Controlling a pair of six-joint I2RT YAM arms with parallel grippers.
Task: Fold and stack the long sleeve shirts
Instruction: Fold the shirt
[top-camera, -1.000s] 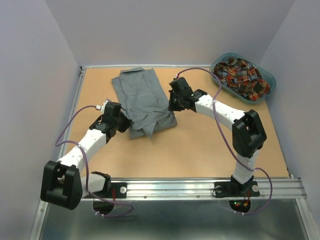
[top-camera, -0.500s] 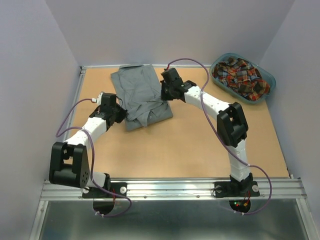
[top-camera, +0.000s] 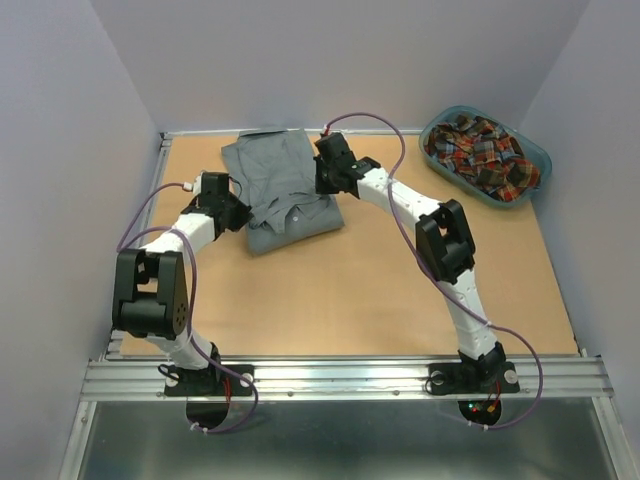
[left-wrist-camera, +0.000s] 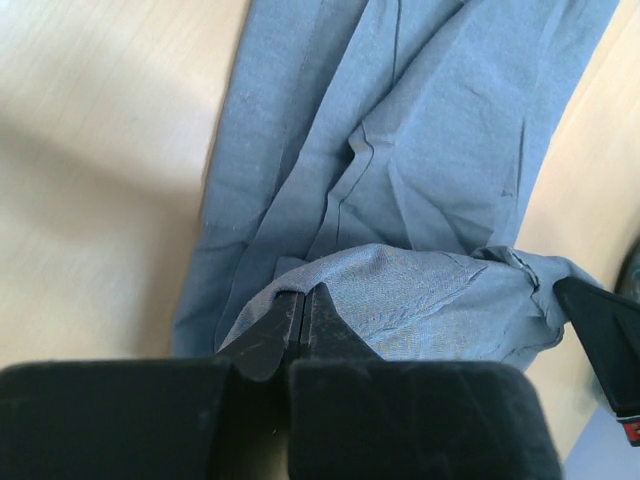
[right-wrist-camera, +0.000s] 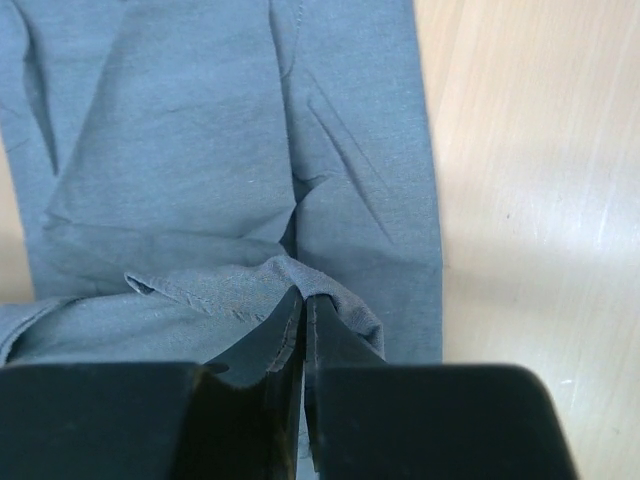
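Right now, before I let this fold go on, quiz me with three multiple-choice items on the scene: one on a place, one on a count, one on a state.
1. Where is the plaid shirt?
A) in the teal basket at the far right corner of the table
B) spread flat by the left arm's base
C) stacked on the grey shirt

2. How many shirts lie on the table itself?
A) none
B) one
C) two

3. How do the left gripper and the right gripper stand?
A) both open above the cloth
B) both shut on the grey shirt
C) only the left one shut

Answers:
1 A, the plaid cloth fills the basket.
2 B, only the grey shirt lies on the wood.
3 B, each wrist view shows closed fingers pinching a grey fold.
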